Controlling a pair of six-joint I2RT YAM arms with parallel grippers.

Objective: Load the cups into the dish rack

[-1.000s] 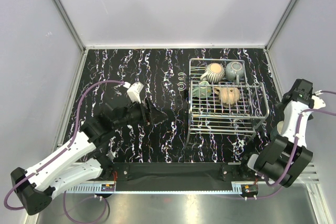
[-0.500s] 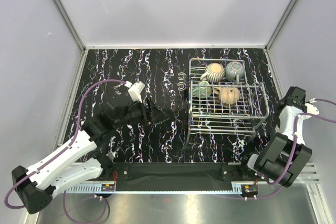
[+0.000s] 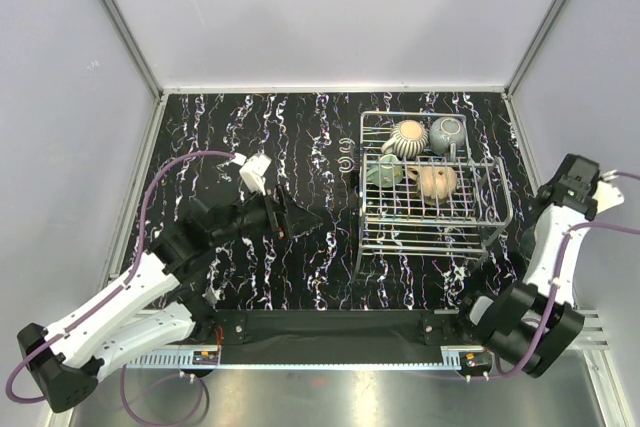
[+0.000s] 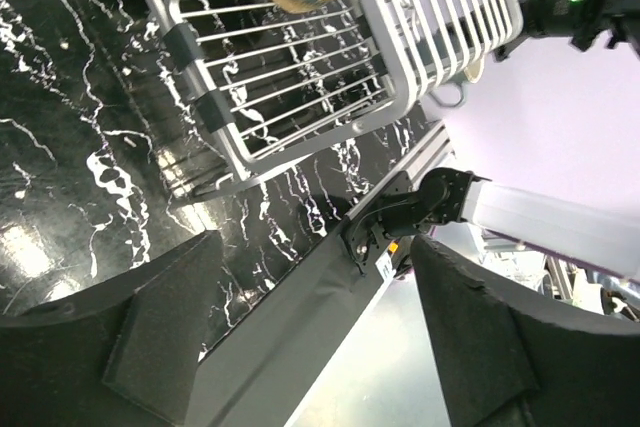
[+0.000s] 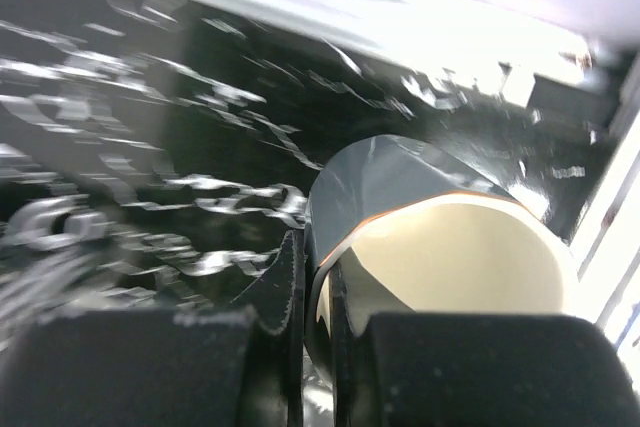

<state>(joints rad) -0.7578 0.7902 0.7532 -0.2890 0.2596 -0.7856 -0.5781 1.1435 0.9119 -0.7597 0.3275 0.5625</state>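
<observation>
**Inspector:** Left tool [image 3: 296, 213]?
**Assessor:** Released, jaws wide apart, above the tabletop [image 3: 250, 127] to the left of the dish rack [image 3: 430, 239].
**Inspector:** Right tool [image 5: 318, 282]?
**Assessor:** Clenched on the wall of the dark teal cup [image 5: 400, 177], off the rack's right side.
**Inspector:** Rack contents?
**Assessor:** Striped cup [image 3: 408, 137] and grey-green cup [image 3: 447, 133] at the back. Teal-green cup [image 3: 383, 172] and tan cup [image 3: 437, 181] just in front.

Four cups [image 3: 437, 181] in dish rack [image 3: 430, 238]; fifth cup [image 5: 440, 217] near table [image 3: 250, 137] edge
</observation>
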